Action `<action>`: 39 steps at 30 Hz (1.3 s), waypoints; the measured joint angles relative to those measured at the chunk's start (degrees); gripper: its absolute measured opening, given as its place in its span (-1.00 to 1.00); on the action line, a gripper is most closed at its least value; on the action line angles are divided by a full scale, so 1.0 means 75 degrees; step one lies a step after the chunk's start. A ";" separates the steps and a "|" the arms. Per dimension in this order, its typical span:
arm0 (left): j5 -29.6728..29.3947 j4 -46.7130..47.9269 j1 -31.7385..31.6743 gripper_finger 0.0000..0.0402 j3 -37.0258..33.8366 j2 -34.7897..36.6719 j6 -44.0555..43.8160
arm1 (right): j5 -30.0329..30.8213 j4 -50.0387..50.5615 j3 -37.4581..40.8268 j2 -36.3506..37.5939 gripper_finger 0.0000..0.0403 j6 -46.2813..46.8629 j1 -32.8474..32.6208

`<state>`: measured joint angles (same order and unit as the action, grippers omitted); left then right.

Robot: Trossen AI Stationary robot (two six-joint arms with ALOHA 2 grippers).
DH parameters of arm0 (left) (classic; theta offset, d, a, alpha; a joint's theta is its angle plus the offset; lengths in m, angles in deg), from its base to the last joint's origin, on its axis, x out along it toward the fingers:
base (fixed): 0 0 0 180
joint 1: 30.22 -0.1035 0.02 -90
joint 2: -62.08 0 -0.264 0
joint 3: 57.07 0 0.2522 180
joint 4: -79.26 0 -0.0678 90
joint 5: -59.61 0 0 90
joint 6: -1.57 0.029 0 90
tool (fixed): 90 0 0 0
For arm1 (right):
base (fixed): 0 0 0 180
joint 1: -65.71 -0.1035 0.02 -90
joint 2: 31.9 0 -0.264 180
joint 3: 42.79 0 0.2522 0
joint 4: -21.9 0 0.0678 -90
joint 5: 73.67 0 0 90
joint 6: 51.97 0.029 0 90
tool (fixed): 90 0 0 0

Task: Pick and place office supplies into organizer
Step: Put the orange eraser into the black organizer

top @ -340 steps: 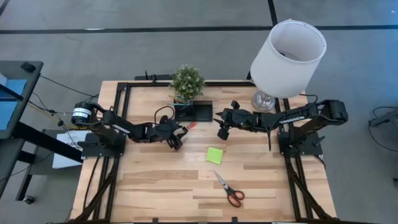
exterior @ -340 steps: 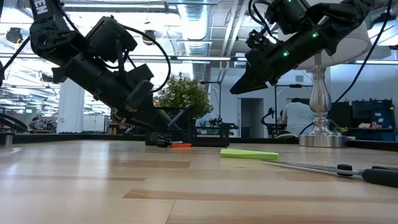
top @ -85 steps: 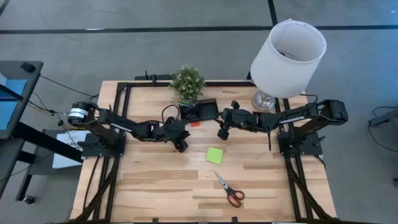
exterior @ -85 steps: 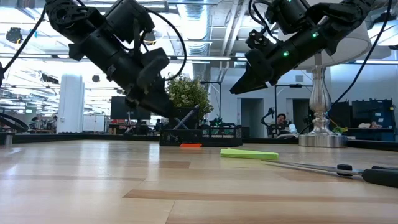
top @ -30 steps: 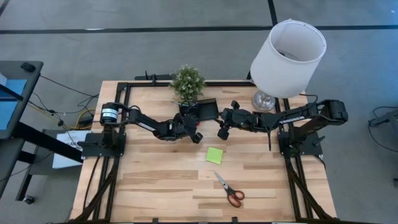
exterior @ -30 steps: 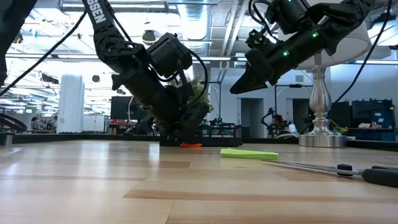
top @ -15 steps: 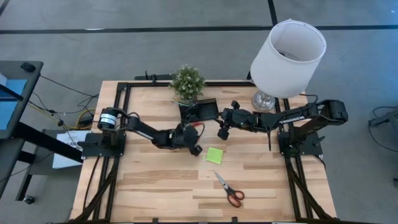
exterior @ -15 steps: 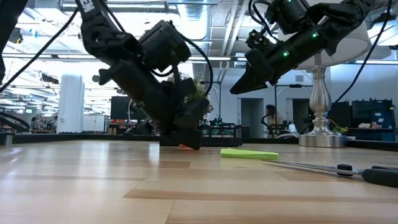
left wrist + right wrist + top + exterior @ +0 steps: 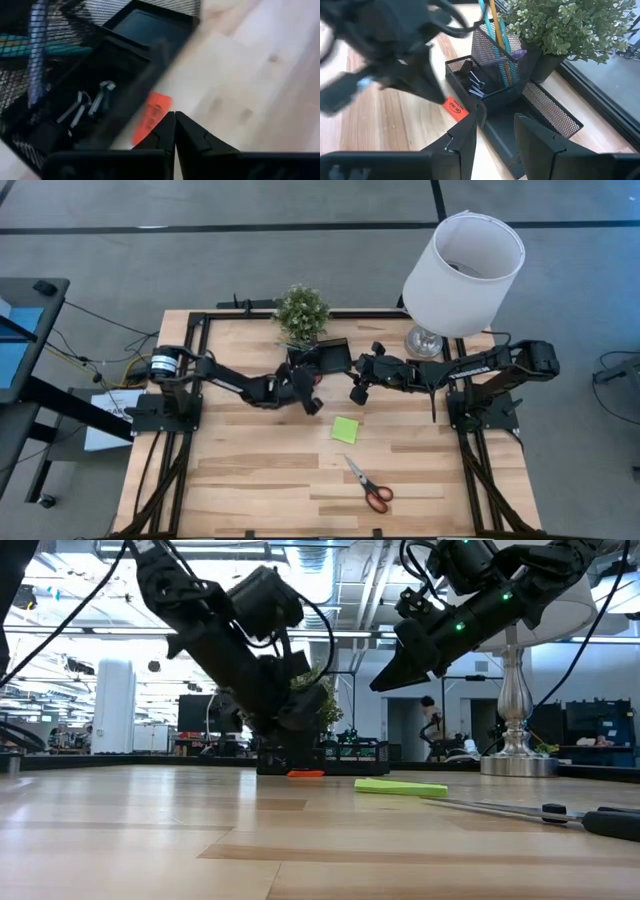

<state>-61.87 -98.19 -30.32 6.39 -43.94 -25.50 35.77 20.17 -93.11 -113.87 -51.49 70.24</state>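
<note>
On the pale wooden worktop (image 9: 250,470), the small black wire-mesh organizer (image 9: 322,358) with its divided compartments stands at the far edge, right in front of the green potted plant (image 9: 301,312). Its tall mesh cup holds thin upright pens (image 9: 496,37) in teal, yellow and a bluish-purple, and metal binder clips (image 9: 476,86) lie in a lower compartment beside it. The left hand (image 9: 311,402) hangs low just in front of the organizer, its two dark fingers (image 9: 167,134) pressed together with nothing between them, their tips over the worktop just beside the small flat red-orange piece (image 9: 151,119). That red piece lies on the wood, right against the organizer's front wall, outside the compartments. The right hand (image 9: 357,392) hovers above the worktop on the other side of the organizer, its fingers (image 9: 534,142) parted a little and holding nothing, pointing toward the tray. Nearer the front, the lime-green square pad of sticky notes (image 9: 345,429) lies flat, well apart from the organizer, and the red-handled scissors (image 9: 368,486) lie closed farther toward the front edge. A table lamp with a large white shade (image 9: 464,270) and a silver base stands at the far right corner.
</note>
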 joint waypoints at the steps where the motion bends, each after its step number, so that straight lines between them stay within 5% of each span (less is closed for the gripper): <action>1: 0.0036 -0.0001 -0.0108 -1.00 0.0001 -0.0025 0.0008 | 0.0000 0.0000 0.0000 0.0000 -0.37 -0.0001 0.0000; 22: 0.0249 -0.0060 -0.0541 -1.00 -0.0024 -0.0667 -0.0415 | -0.0006 -0.0026 -0.0003 0.0000 -0.37 0.0001 0.0002; 28: 0.0199 -0.0047 0.0244 -1.00 -0.0035 -0.0666 -0.0840 | -0.0006 -0.0020 -0.0003 0.0000 -0.37 0.0001 0.0000; 34: 0.0972 -0.0021 0.1264 -1.00 -0.0040 -0.0387 -0.1065 | -0.0006 -0.0012 -0.0003 0.0000 -0.37 0.0001 0.0000; 39: 0.0638 0.0132 0.1797 -1.00 -0.0067 0.0184 -0.0762 | -0.0006 -0.0005 -0.0003 0.0000 -0.37 -0.0001 0.0000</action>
<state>-57.08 -97.20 -16.85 5.88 -42.56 -31.21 35.73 20.14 -93.13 -113.87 -51.50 70.24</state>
